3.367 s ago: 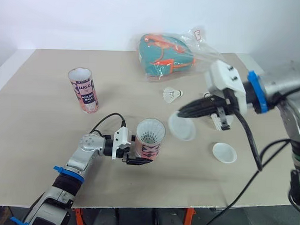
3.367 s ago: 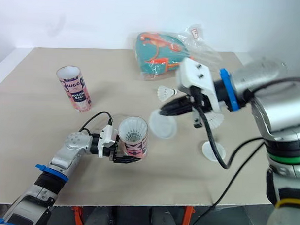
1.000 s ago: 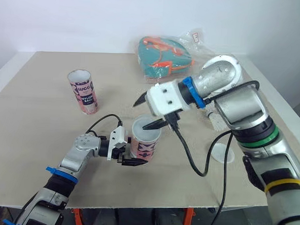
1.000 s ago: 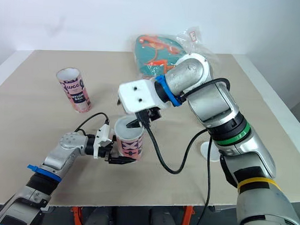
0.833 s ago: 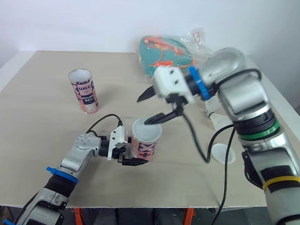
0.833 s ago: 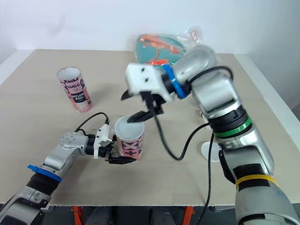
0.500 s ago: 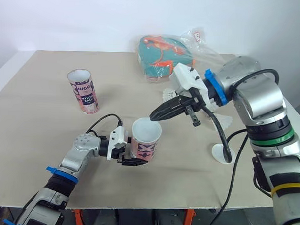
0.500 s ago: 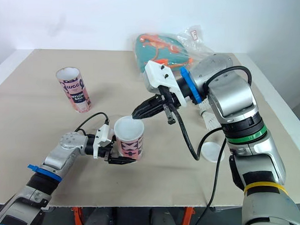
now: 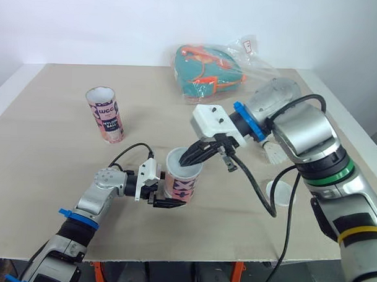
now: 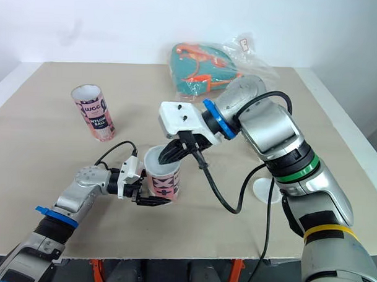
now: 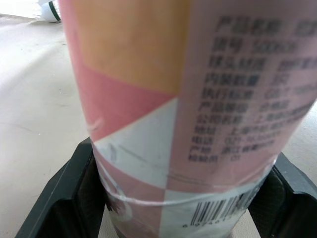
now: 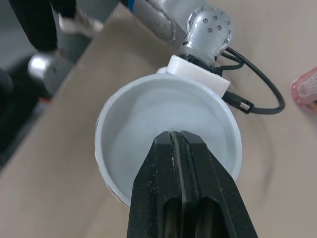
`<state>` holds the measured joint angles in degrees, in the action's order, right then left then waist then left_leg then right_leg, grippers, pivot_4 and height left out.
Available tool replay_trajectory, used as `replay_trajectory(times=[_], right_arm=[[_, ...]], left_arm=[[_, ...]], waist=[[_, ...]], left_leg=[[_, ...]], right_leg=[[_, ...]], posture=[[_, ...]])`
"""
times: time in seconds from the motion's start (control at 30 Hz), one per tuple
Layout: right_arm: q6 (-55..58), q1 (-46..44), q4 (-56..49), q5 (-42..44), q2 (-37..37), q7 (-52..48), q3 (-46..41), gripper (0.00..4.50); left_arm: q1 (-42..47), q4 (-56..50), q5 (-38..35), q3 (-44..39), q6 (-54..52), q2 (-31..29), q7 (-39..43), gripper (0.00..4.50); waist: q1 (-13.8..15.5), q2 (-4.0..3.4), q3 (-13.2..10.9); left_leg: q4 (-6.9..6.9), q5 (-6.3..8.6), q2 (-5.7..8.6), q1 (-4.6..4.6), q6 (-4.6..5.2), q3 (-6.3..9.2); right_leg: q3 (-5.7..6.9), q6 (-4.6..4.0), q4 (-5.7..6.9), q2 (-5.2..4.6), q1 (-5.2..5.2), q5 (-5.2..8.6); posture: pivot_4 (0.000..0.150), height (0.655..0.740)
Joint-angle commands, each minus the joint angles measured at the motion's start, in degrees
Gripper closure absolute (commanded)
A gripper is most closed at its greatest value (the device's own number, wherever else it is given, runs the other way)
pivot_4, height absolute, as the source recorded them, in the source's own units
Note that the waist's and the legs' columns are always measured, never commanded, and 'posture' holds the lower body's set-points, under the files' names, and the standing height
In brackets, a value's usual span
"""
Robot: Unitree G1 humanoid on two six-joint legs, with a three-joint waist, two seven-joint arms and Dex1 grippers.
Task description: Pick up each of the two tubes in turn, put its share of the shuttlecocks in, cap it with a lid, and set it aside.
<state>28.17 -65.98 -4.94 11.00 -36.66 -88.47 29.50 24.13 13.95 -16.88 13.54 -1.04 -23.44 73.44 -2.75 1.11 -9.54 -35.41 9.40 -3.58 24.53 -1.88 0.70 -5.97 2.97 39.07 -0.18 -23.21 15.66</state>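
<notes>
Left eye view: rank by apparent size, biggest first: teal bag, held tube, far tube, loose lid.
1. teal bag
2. far tube and held tube: alike; the held one is nearer and partly covered, so unranked
3. loose lid

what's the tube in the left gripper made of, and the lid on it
The tube: looks like cardboard under a glossy printed wrap; text, a barcode and a seam line show on its wall. The lid: probably thin plastic, milky white and smooth, with a moulded raised rim.
</notes>
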Motion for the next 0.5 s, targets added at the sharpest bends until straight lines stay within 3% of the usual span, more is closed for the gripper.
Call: replay_trajectory(times=[0.03,0.2,0.23,0.3,0.5], right_arm=[[-4.05,2.76,0.66,-7.14,-0.89,-0.70,6.57,4.44],[-4.87,1.95,4.37,-2.20,2.58,2.60,-2.47,4.44],[-4.44,1.63,4.96,-1.73,2.70,2.94,-3.74,3.87],[-3.58,1.60,5.05,-0.94,1.84,2.59,-5.50,3.40],[4.14,2.48,3.88,6.12,-2.69,4.25,-15.06,0.82]], left_arm=[[-1.40,0.84,2.07,0.98,-0.26,-0.25,-0.93,1.06],[-1.76,0.85,2.22,1.18,0.24,-0.08,-1.36,1.06],[-1.80,1.00,2.38,1.28,0.49,-0.04,-1.43,1.06],[-1.73,1.32,2.63,1.49,0.87,0.10,-1.58,1.06],[-1.08,1.71,1.78,1.09,0.35,1.56,-2.44,1.06]], waist=[[-0.01,0.03,0.27],[-0.10,0.18,0.59],[-0.10,0.17,0.59],[-0.03,0.17,0.59],[0.35,0.18,0.57]], left_leg=[[0.00,0.01,0.00,-0.08,-0.01,-0.01],[0.01,0.04,-0.01,-0.50,-0.07,-0.02],[0.01,0.04,-0.01,-0.49,-0.06,-0.03],[0.01,0.02,0.00,-0.39,-0.06,-0.08],[0.01,0.02,0.05,0.01,-0.05,-0.07]], right_leg=[[0.00,-0.05,0.00,0.00,0.04,0.03],[-0.02,-0.20,0.00,-0.02,0.09,0.00],[-0.03,-0.23,0.00,-0.03,0.09,-0.03],[-0.06,-0.24,0.00,-0.05,0.10,-0.15],[-0.11,-0.12,-0.01,-0.05,-0.11,-0.05]], posture=[[0.150,0.7387],[0.150,0.7387],[0.150,0.7387],[0.150,0.7387],[0.150,0.7387]])
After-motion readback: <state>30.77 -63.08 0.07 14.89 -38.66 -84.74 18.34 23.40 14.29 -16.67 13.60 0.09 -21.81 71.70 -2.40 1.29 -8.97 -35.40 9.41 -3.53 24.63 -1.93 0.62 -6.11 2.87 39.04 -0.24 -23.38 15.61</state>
